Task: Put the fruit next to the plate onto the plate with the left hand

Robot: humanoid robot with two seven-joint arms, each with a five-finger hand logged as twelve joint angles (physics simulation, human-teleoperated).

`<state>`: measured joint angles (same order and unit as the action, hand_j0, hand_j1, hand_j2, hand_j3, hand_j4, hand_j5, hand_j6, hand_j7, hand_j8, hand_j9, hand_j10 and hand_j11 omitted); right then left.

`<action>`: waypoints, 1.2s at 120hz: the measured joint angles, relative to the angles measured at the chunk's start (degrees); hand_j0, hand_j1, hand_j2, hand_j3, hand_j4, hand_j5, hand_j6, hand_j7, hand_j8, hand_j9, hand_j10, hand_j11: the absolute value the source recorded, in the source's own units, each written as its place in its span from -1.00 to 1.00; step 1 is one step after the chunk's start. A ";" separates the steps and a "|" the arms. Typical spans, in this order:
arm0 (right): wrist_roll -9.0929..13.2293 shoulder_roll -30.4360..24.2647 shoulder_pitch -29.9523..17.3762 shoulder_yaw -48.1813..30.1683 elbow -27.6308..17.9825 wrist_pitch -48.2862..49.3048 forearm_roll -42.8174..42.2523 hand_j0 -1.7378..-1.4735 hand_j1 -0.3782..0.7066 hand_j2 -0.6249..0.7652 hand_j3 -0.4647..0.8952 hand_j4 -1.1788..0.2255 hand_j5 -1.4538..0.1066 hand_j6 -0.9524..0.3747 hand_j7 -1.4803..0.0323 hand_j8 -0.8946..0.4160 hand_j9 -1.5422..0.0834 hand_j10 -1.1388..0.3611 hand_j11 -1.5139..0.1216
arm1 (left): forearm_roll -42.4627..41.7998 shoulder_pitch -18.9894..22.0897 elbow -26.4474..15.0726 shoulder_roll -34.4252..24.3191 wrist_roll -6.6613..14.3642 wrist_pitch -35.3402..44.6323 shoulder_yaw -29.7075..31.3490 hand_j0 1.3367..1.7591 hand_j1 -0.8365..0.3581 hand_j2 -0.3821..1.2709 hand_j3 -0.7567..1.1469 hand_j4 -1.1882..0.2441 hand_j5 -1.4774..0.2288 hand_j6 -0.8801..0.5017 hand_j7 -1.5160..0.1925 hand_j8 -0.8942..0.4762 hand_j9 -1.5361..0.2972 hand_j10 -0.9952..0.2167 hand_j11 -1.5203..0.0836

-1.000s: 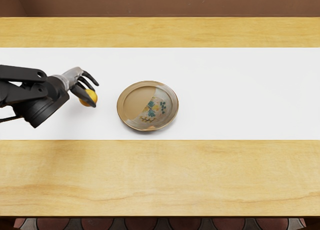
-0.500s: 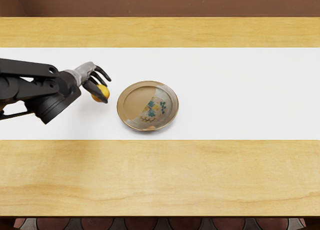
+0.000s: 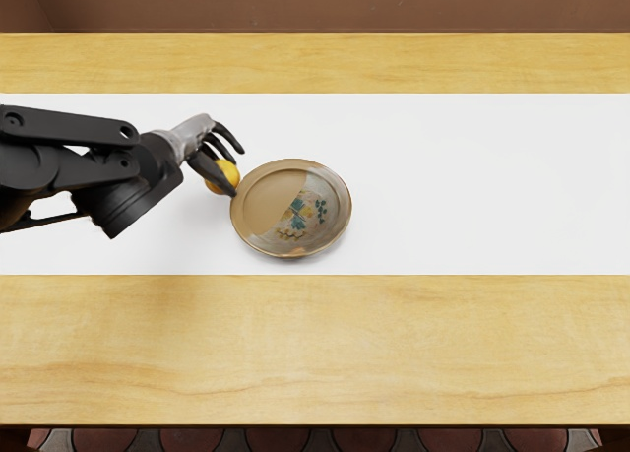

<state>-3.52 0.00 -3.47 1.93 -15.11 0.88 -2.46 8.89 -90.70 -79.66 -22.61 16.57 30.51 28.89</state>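
Observation:
A small yellow-orange fruit [image 3: 224, 175] is held in my left hand [image 3: 219, 162], whose dark fingers curl around it. The hand sits just left of the brown plate [image 3: 264, 216], with the fruit close to the plate's left rim. The plate lies flat on the white runner and bears a green and yellow pattern at its middle. Part of the fruit is hidden by the fingers. My left arm [image 3: 79, 171] comes in from the left edge. The right hand is out of sight.
A white runner [image 3: 472, 186] crosses the wooden table [image 3: 315, 344] from left to right. A dark wall runs along the table's far edge.
My left hand has carried the fruit to the right, from well left of the plate to right beside its left rim. The plate has not moved.

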 joint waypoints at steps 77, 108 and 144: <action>0.00 0.00 0.00 0.00 0.00 0.00 0.00 -0.40 -0.90 -0.11 -0.32 0.65 0.83 0.41 0.92 0.34 0.87 0.49 0.82 | 0.01 -1.05 -0.27 3.99 0.15 0.00 -2.10 0.52 -0.04 -0.14 -0.20 -0.16 -0.16 -0.66 -0.11 -0.44 -0.15 -0.44 -0.05; 0.01 0.00 -0.01 0.00 0.00 0.00 0.00 -0.40 -0.90 -0.11 -0.32 0.65 0.83 0.41 0.92 0.34 0.87 0.49 0.82 | 0.21 -0.89 -0.46 5.10 0.14 -0.01 -2.63 0.52 -0.03 -0.18 -0.20 -0.15 -0.16 -0.65 -0.11 -0.43 -0.15 -0.43 -0.05; 0.00 0.00 0.00 0.00 0.00 0.00 0.00 -0.40 -0.90 -0.11 -0.32 0.65 0.83 0.41 0.92 0.34 0.87 0.49 0.82 | 0.28 -0.03 -0.64 5.12 0.14 -0.08 -2.75 0.52 -0.03 -0.21 -0.20 -0.15 -0.15 -0.63 -0.10 -0.42 -0.14 -0.41 -0.04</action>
<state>-3.51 0.00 -3.47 1.93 -15.11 0.88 -2.46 9.18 -90.73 -80.30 -17.49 16.71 30.43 26.13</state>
